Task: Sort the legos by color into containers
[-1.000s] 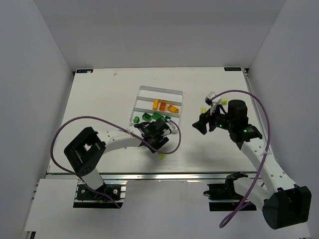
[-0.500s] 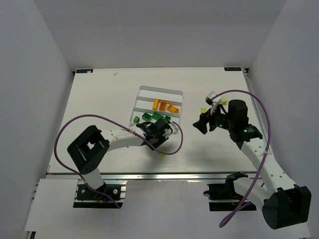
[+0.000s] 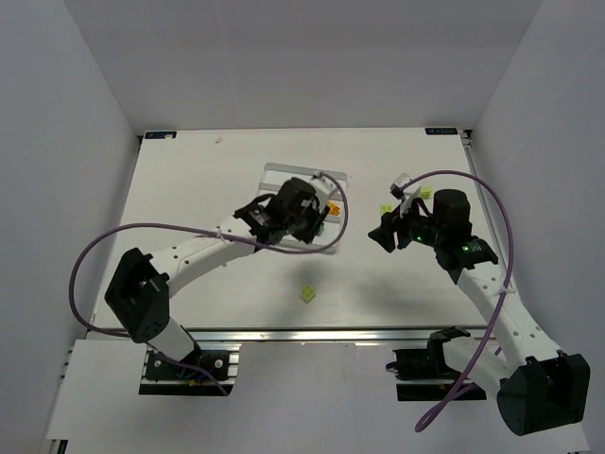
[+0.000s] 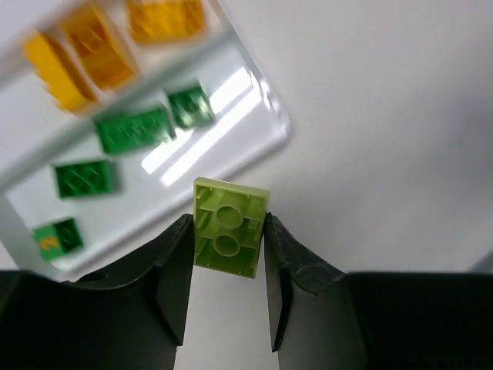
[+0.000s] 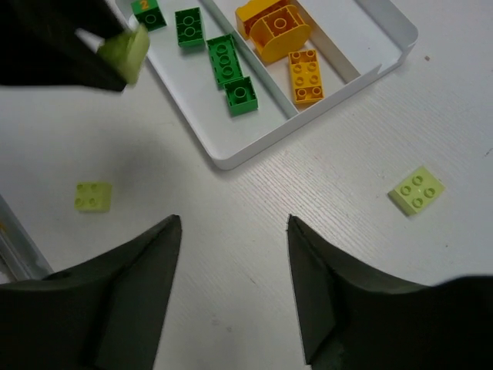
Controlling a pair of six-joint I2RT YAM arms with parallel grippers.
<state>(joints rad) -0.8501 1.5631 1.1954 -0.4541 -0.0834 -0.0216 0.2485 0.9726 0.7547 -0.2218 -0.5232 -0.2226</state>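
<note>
- currently the left gripper (image 4: 228,233) clamps a pale yellow-green brick (image 4: 229,216), long axis along the jaws, over the tray (image 4: 273,116) rim beside its green bricks (image 4: 131,131).
- right gripper (image 5: 231,231) hangs spread, empty, right of the tray.

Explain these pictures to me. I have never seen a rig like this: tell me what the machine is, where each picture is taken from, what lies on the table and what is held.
Two robot arms stand at the near edge of a white table. One picture looks down from above; the other two come from a camera on each wrist. The left gripper is shut on a pale yellow-green brick, held near a white tray. The tray holds dark green bricks and orange bricks in separate compartments. The right gripper is open and empty. Three loose pale bricks lie on the table, outside the tray.
</note>
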